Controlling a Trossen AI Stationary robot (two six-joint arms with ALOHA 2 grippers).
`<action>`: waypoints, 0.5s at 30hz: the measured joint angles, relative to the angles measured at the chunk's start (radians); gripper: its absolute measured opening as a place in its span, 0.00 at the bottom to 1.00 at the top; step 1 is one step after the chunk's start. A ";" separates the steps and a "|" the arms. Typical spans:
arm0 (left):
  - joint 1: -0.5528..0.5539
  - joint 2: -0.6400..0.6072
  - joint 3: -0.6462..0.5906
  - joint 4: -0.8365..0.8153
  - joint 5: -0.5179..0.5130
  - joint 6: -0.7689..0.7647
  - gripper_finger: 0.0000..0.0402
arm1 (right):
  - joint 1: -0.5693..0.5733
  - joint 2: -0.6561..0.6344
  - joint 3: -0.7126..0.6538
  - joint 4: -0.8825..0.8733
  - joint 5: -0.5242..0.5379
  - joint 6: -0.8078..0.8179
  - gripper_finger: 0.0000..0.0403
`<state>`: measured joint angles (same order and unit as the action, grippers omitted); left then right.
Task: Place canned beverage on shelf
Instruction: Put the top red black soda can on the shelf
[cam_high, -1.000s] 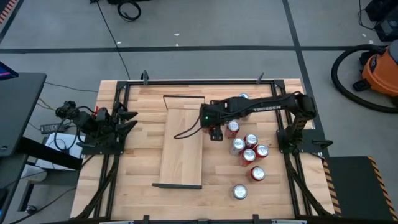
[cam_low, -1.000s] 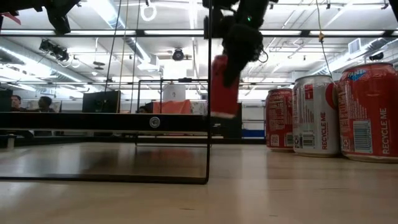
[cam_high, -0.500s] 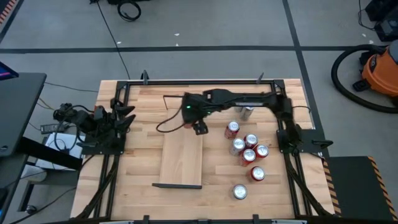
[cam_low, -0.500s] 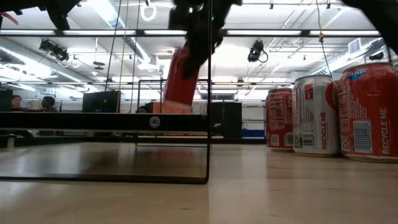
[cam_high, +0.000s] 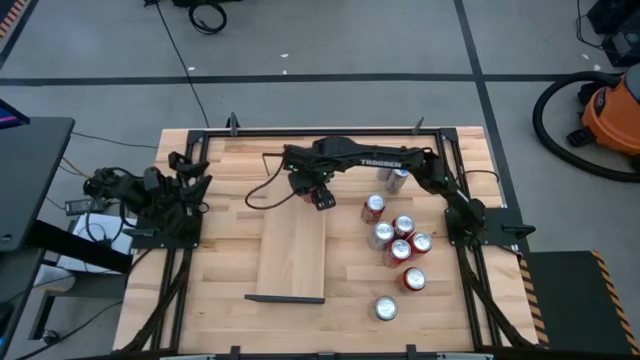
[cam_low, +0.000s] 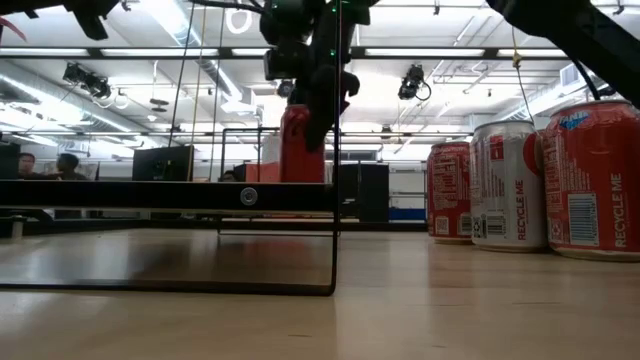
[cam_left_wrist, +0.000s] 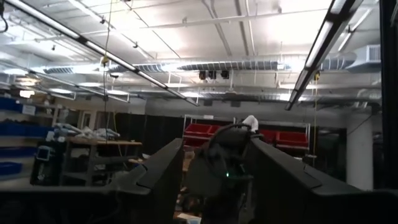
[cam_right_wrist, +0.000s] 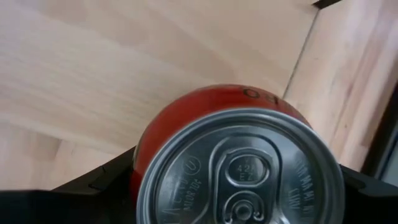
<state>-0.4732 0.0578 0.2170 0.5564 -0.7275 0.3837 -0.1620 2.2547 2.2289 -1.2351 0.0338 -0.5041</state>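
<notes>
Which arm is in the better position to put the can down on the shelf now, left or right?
The right. The right gripper holds the red can upright over the far end of the shelf, so it probably only has to lower it. The left gripper waits at the table's left edge, empty.

right arm: dark, jointed, white lettering along its long link, upper centre of high view | green light near its wrist | black cable looping off | left arm: dark, red detail, left edge

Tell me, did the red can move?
Yes. The right hand carried the red can left, away from the can cluster, over the shelf.
</notes>
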 joint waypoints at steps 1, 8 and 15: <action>0.000 0.000 0.007 -0.009 0.000 0.009 0.48 | -0.002 0.001 -0.002 -0.003 -0.001 -0.014 0.82; 0.000 0.000 0.016 -0.028 -0.001 0.107 0.48 | -0.015 0.003 -0.004 0.016 -0.041 -0.151 0.82; 0.000 0.000 0.016 -0.024 -0.002 0.154 0.48 | -0.044 0.003 -0.004 0.037 -0.065 -0.210 0.82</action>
<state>-0.4732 0.0575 0.2329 0.5320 -0.7291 0.5374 -0.2056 2.2574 2.2253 -1.1984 -0.0313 -0.7145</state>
